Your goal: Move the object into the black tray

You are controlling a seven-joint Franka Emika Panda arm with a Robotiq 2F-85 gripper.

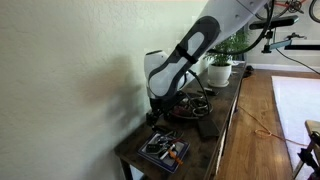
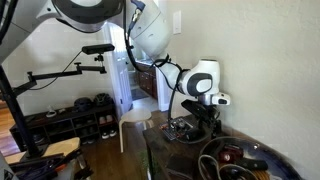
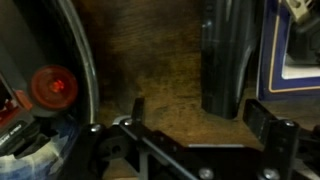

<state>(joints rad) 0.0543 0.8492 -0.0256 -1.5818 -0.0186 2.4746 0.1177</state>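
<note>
Zero grabbed yet with claw point(image 3: 194, 105) hanging wide open over bare table point(image 3: 160, 60), so nudge over dark oblong thing point(image 3: 222, 55), square up, pinch mid-length, then haul to black tray point(image 1: 165, 150) at table's end.

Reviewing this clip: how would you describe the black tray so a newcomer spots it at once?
Look at the narrow dark wooden table along the wall, with a potted plant at its far end. The black tray lies at the opposite end, nearest the camera in an exterior view. Unlike the round dish beside it, it is rectangular and holds small items, one orange.
</note>
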